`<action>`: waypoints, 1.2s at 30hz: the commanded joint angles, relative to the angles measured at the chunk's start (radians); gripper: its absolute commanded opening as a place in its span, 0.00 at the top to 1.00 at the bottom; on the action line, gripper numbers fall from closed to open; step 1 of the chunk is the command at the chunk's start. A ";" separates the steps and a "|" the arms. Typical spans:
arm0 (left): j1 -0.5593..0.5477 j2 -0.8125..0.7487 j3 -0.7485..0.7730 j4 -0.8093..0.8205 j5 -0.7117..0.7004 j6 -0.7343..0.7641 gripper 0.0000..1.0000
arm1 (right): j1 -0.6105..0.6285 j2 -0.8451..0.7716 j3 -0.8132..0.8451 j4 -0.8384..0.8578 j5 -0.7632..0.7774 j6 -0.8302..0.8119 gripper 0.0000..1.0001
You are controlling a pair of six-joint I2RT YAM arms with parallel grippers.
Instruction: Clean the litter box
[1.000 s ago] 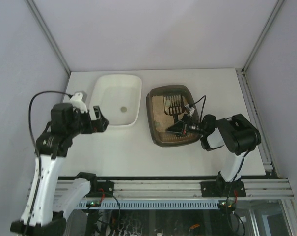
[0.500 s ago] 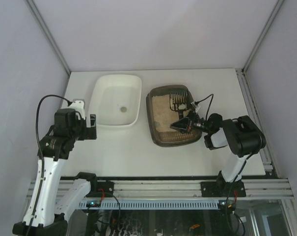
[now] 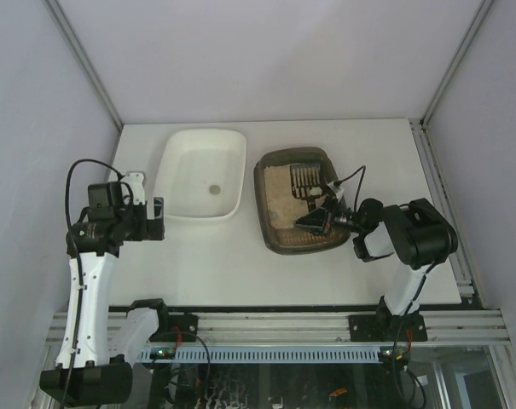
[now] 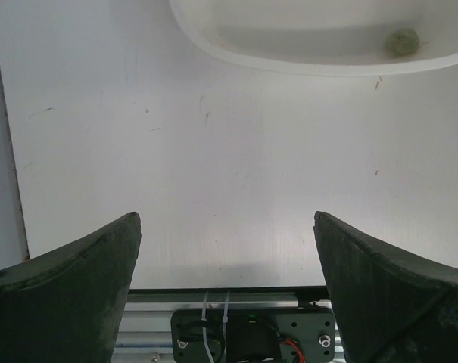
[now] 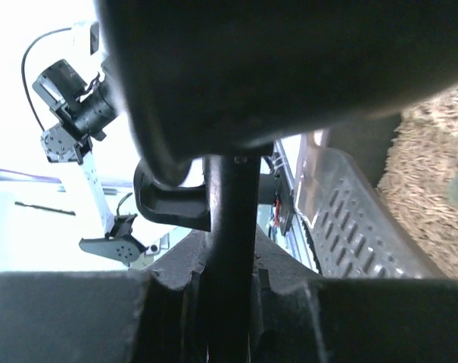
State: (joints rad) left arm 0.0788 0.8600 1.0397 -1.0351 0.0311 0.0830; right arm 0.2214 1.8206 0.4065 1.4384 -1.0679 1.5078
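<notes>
Left hand point(image 3: 158, 219) backs off, spread | right hand point(image 3: 315, 221) seemingly pinches dark slotted plastic scoop point(image 3: 307, 177) in grey-brown rectangular plastic litter box point(image 3: 283, 247) | scooping likely continues

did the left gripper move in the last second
Yes. The left gripper has drawn back to the left and toward the near table edge, away from the white tray whose near-left corner it was beside.

Left arm point(image 3: 85, 290) and right arm point(image 3: 415, 234): white links, black joints, thin black cables point(image 3: 91, 161).
</notes>
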 commanded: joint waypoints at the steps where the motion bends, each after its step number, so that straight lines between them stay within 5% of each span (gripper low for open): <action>1: 0.010 0.004 0.013 0.007 0.056 0.033 0.00 | -0.092 -0.028 -0.019 0.067 0.006 0.007 1.00; 6: 0.010 0.020 0.011 0.006 0.063 0.033 0.00 | 0.016 0.015 0.005 0.065 -0.019 0.005 1.00; 26: 0.023 0.026 0.013 0.005 0.078 0.037 0.00 | 0.109 0.013 0.036 0.043 0.194 0.056 1.00; 36: 0.033 -0.014 0.014 0.004 0.092 0.041 0.00 | 0.122 -0.111 0.069 -0.248 0.197 -0.097 1.00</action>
State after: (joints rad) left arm 0.1036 0.8394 1.0397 -1.0374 0.0917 0.0990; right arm 0.3298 1.7760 0.4412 1.2686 -0.8875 1.4986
